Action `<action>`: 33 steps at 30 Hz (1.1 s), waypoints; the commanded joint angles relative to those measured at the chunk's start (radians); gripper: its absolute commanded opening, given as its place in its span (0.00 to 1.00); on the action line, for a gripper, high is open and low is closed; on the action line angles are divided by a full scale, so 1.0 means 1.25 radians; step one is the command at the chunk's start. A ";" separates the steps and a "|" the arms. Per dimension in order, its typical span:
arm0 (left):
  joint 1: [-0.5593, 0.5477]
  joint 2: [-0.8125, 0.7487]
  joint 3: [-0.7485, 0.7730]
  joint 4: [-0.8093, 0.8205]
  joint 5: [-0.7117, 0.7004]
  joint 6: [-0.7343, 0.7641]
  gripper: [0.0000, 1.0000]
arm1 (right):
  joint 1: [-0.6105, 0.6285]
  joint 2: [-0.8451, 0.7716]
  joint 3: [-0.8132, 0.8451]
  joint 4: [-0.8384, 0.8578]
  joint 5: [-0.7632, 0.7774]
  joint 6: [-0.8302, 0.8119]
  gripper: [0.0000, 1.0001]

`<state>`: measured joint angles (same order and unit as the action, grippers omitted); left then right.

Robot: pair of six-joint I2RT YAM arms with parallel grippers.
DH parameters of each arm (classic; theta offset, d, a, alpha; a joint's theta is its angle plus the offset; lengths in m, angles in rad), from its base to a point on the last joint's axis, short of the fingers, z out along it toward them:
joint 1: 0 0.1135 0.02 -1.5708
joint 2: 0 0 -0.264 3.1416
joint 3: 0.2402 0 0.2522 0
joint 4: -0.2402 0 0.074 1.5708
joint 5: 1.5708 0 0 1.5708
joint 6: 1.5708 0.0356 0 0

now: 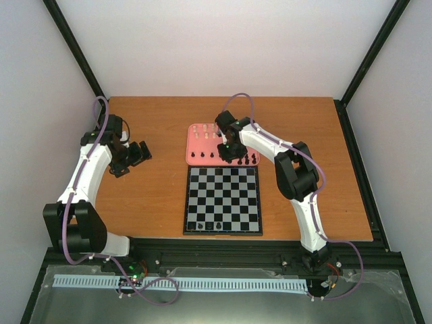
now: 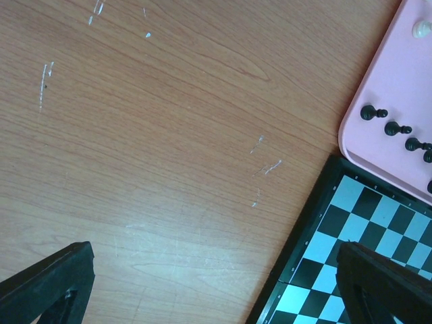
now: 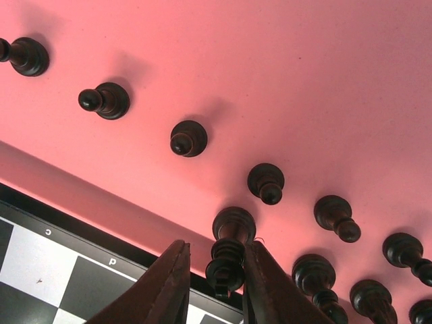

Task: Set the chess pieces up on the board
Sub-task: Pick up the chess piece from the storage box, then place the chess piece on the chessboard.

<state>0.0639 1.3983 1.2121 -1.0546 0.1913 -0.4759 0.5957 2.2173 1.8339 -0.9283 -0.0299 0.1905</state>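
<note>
A few black pieces (image 1: 210, 223) are standing on the near row of the board (image 1: 223, 200), short of the right gripper (image 3: 217, 255). Its jaws are straddling a black piece (image 3: 233, 224) on the tray (image 3: 304, 81), not yet clamping. Beyond them white pieces (image 1: 202, 132) are waiting, so most are probably remaining unplaced. The left gripper (image 2: 212, 273) is hanging open and empty.

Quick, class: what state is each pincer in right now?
Left pincer: open, empty.
Right pincer: open, straddling a black chess piece, gap showing.

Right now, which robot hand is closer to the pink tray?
The right. The right gripper hangs over the pink tray, fingers either side of a black chess piece. The left gripper is off to the tray's left, above the wooden table.
</note>
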 commanded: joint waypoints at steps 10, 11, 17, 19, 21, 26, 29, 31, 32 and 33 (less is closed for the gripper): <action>0.004 -0.022 0.002 0.001 0.002 -0.006 1.00 | -0.005 -0.001 0.017 -0.007 -0.004 -0.003 0.06; 0.004 -0.022 0.003 0.001 0.002 -0.006 1.00 | -0.005 -0.009 0.018 -0.005 -0.003 -0.005 0.06; 0.004 -0.023 0.009 -0.001 0.017 -0.001 1.00 | -0.003 -0.088 0.026 -0.010 0.007 -0.010 0.06; 0.004 -0.026 0.011 0.000 0.027 0.000 1.00 | 0.000 -0.127 0.024 -0.025 0.013 -0.003 0.06; 0.004 -0.031 0.010 0.001 0.033 0.005 1.00 | 0.008 -0.165 0.018 -0.050 0.021 0.006 0.06; 0.004 -0.031 0.012 -0.004 0.044 0.017 1.00 | 0.063 -0.262 -0.057 -0.115 0.047 0.031 0.06; 0.004 -0.033 0.015 0.005 0.054 0.012 1.00 | 0.113 -0.345 -0.147 -0.135 0.053 0.061 0.06; 0.004 -0.029 0.028 0.003 0.057 0.009 1.00 | 0.149 -0.393 -0.216 -0.146 0.049 0.089 0.06; 0.004 -0.026 0.037 0.002 0.055 0.009 1.00 | 0.168 -0.413 -0.249 -0.151 0.046 0.104 0.06; 0.004 -0.026 0.044 0.002 0.050 0.010 1.00 | 0.186 -0.434 -0.290 -0.153 0.044 0.117 0.06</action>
<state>0.0639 1.3827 1.2064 -1.0542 0.2409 -0.4744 0.7620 1.7393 1.6028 -1.0466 0.0185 0.2592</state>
